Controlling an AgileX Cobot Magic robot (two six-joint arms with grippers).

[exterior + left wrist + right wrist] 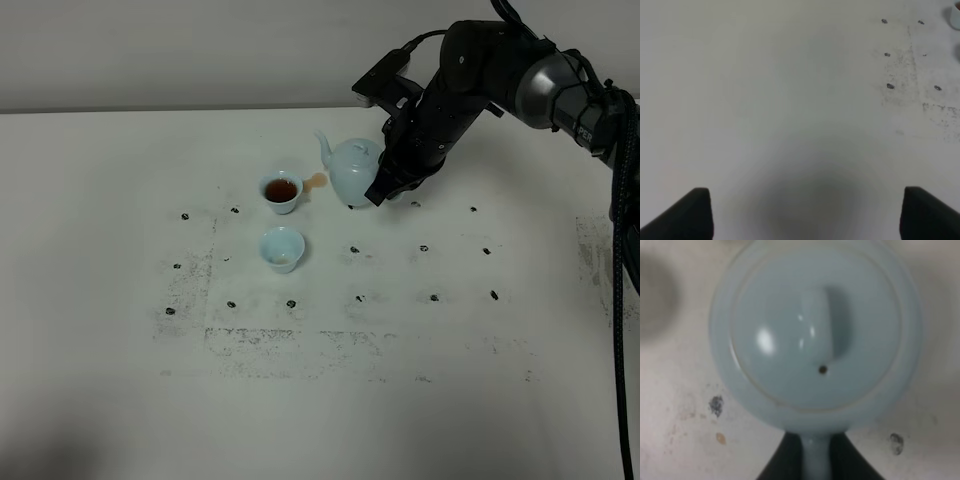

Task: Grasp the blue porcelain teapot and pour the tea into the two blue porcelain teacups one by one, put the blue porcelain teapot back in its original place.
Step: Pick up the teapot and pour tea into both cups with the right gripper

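teapot (815, 340) handle pinched in right gripper (816, 467)

The teapot (352, 172) is upright toward the back of the table (100, 300), right of the middle, spout pointing left. Just left sits the back cup (283, 206), with tea (281, 189) in it and a puddle (315, 181) between them. The front cup (272, 243) sits just before it, apart.

White table (100, 400) bears tea-filled teacup (281, 190), second teacup (282, 247), tea spill (316, 181)
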